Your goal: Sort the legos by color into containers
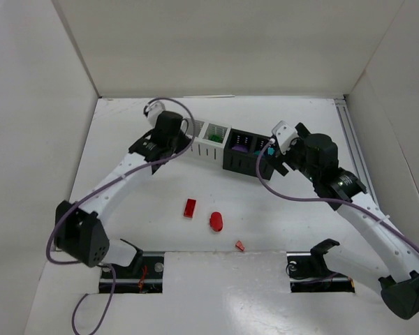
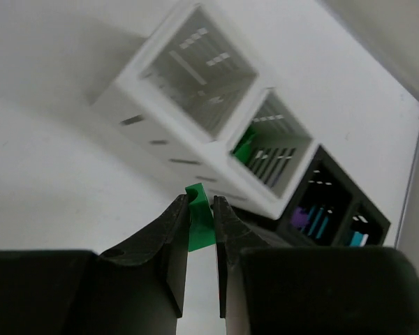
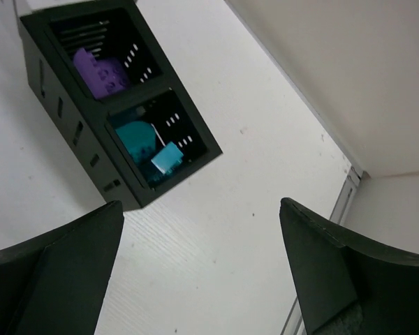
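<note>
The containers [image 1: 211, 153] stand as one joined row toward 12 o'clock on the table [image 1: 140, 209], running from 10 o'clock down to 4 o'clock: two white cups, then two black.

The left gripper [image 2: 201, 204] sits at the row's 9 o'clock end. Its jaws are pressed on a green lego [image 2: 199, 225], which stands upright between the fingertips, just in front of the white cups' slotted wall. In the left wrist view the first white cup [image 2: 136, 118] shows only its slotted walls. The second white cup holds a green piece [image 2: 246, 146].

The right gripper [image 3: 201, 209] hangs at the row's 3 o'clock end with its jaws spread wide and nothing between them. Its camera looks into the two black cups. One holds purple pieces [image 3: 101, 73]. The end cup holds a teal oval [image 3: 135, 136] and a teal brick [image 3: 166, 157].

Three pieces lie loose on the table at 6 o'clock from the row, between the two arms. They are a red brick [image 1: 189, 208], a red oval [image 1: 216, 221] just beside it at its 4 o'clock, and a small red piece [image 1: 240, 246] nearer the arm bases.
</note>
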Robot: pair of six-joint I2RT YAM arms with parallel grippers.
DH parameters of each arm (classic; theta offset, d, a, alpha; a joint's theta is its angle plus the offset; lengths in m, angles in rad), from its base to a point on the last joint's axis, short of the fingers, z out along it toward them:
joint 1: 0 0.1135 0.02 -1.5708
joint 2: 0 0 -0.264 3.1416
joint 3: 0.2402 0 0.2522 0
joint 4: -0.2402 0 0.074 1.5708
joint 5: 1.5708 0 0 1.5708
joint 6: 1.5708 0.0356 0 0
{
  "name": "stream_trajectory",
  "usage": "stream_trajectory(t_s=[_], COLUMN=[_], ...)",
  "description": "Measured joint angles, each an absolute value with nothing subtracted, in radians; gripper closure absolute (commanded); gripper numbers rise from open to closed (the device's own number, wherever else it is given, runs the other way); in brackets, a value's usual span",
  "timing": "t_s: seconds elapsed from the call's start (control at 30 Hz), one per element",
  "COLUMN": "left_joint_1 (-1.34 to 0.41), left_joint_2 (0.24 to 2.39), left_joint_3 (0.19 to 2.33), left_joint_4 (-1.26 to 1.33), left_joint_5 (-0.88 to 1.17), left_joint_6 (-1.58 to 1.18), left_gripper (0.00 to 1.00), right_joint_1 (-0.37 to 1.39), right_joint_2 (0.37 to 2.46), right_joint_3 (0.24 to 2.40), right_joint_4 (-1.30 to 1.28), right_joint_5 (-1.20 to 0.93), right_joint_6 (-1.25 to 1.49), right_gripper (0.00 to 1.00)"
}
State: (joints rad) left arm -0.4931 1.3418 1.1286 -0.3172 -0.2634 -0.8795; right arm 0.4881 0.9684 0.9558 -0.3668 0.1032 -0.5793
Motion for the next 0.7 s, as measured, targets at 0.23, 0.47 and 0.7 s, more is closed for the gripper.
stream_trajectory(t_s=[0.23, 0.47, 0.7], left_joint_1=[-0.554, -0.561, -0.572], left_joint_2=[1.639, 1.793, 1.831], left_joint_3=[1.427, 1.542, 1.598], left_joint_4=[-0.254, -0.255, -0.293], left_joint_5=[-0.239, -0.221, -0.210], left_joint_6=[-0.762, -0.696, -0.648], left_gripper=[1.00, 0.70, 0.27], right_joint_1=[0.426, 0.385, 0.380], right_joint_2=[0.925, 0.925, 0.930], right_joint_3=[0.945, 0.934, 0.934], right_joint_4=[-0.416, -0.447, -0.450], right_joint_5=[0.134, 0.147, 0.147], right_joint_6=[-0.570, -0.567, -0.567], right_gripper=[0.01, 0.01, 0.01])
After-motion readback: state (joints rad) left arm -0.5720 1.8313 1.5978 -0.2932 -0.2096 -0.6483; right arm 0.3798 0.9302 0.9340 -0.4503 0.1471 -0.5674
